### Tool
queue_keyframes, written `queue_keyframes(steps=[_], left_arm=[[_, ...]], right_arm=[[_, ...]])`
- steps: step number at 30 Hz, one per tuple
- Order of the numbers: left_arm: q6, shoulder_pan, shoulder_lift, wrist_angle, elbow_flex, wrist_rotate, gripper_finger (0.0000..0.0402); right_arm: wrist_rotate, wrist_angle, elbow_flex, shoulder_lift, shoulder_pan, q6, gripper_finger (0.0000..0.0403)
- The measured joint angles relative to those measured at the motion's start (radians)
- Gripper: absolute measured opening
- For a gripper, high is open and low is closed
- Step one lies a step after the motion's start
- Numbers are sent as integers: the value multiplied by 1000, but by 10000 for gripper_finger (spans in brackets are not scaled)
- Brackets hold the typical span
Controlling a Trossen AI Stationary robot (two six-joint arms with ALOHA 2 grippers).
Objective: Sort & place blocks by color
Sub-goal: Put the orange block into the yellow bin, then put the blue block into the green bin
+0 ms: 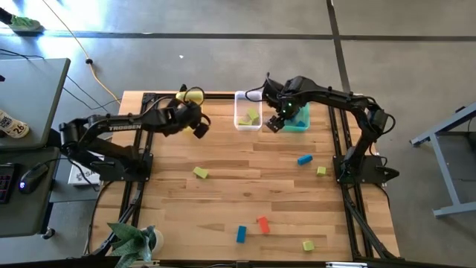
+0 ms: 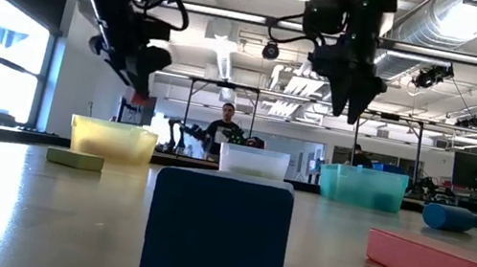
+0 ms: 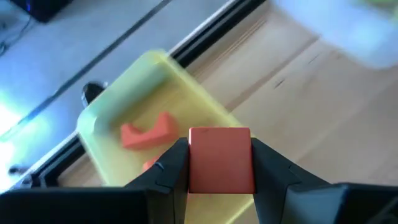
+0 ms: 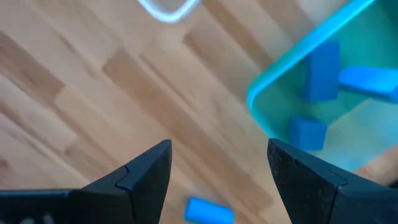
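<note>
Carrying a red-orange block clenched in the left claw above the yellow bin at the table's far edge, release probably next; right claw released, empty, beside the teal bin.

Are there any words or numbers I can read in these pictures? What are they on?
"TROSSEN": white letters on the left arm, seen from above.
"26", roughly: on a round tag at the table's far left; too small to be sure.
White print on the left arm's base: too blurred to read.
Nothing readable on the blocks or bins.
</note>
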Motion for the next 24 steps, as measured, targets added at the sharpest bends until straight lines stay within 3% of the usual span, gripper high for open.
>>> queue_keyframes(steps=[9, 17, 24], left_arm=[[-4, 136, 57, -39, -1, 51, 107], [-26, 177, 81, -38, -1, 71, 179], [-26, 177, 81, -38, -1, 95, 200]], right_arm=[[18, -96, 0, 0, 112, 61, 252], [140, -178, 0, 0, 268, 166, 252], [207, -284, 0, 0, 415, 331, 252]])
